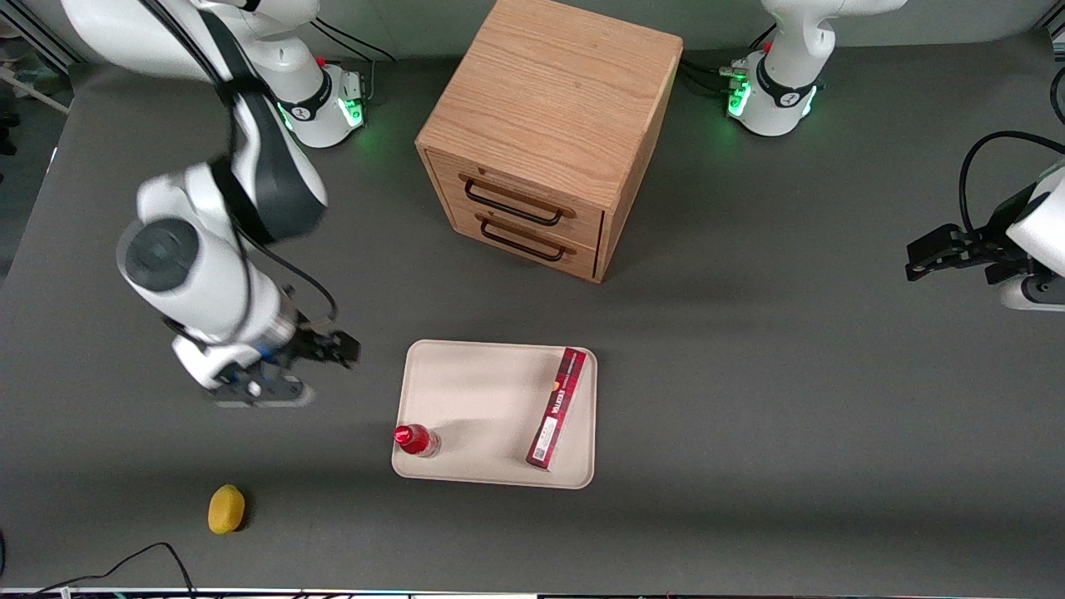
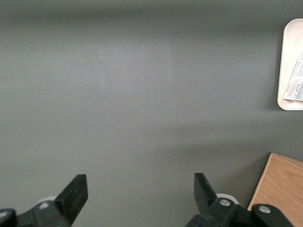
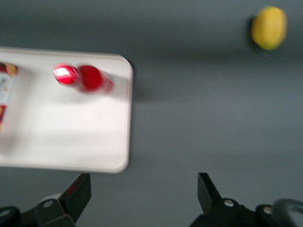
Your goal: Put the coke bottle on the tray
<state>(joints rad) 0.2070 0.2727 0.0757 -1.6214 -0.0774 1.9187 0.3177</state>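
The small red coke bottle (image 1: 416,439) stands upright on the cream tray (image 1: 478,391), in the tray corner nearest the front camera toward the working arm's end. It also shows in the right wrist view (image 3: 83,78) on the tray (image 3: 71,137). My right gripper (image 1: 320,359) is open and empty, above the bare table beside the tray, apart from the bottle; in the right wrist view (image 3: 142,194) nothing is between its fingers.
A long dark-red box (image 1: 557,408) lies on the tray at its edge toward the parked arm. A wooden two-drawer cabinet (image 1: 549,133) stands farther from the camera. A yellow lemon-like object (image 1: 225,508) lies near the table's front edge.
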